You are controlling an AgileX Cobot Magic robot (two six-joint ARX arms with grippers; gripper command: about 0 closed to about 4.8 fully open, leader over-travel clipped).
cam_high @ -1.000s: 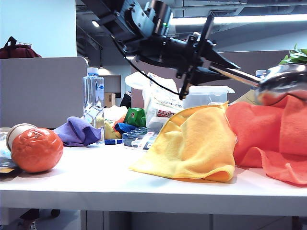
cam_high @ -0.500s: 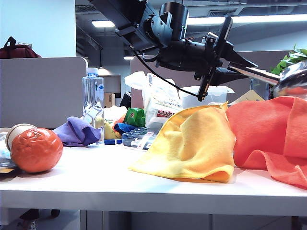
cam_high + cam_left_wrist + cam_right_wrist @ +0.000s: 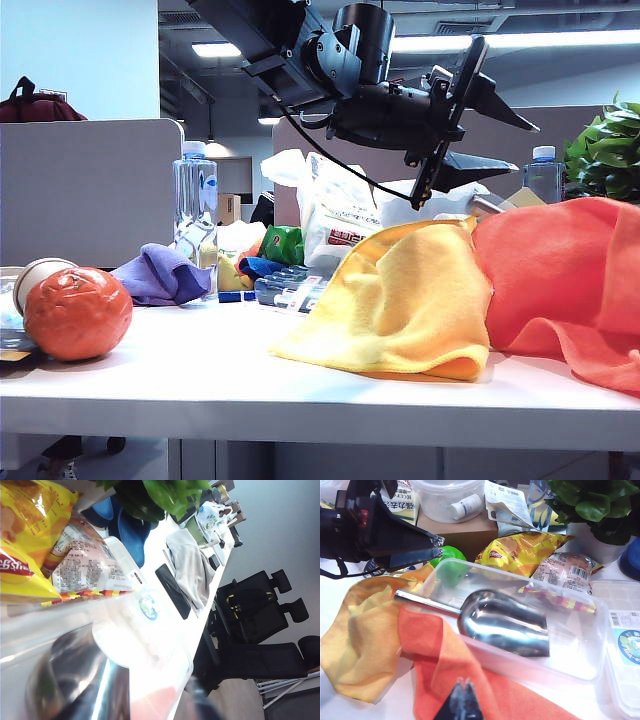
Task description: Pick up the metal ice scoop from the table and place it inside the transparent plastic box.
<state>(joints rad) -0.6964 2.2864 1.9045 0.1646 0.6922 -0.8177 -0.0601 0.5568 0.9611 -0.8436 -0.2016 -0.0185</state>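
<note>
Inside transparent plastic box (image 3: 590, 645): metal ice scoop (image 3: 505, 622); left gripper (image 3: 490, 135) parted, right gripper (image 3: 461, 700) closed.

— Where did you have the left gripper (image 3: 505, 140)?

— Up at one o'clock, arm level, jaws parted, empty.

— And your right gripper (image 3: 460, 686)?

— Low at six o'clock, fingertips pressed together.

White bag (image 3: 406, 497): column of black Chinese characters, roughly "强力去污".
Yellow snack bag (image 3: 520, 550): red brand patch with white lettering, too blurred to read.
Pink-and-white packet (image 3: 570, 570): barcode and fine print, illegible.
Flat lid (image 3: 625, 645): white sticker with barcode lines and a round blue-green emblem, print too small.
Plastic sack (image 3: 340, 235): red and black print, unreadable.
Water bottle (image 3: 195, 200): blue label, no legible words.
</note>
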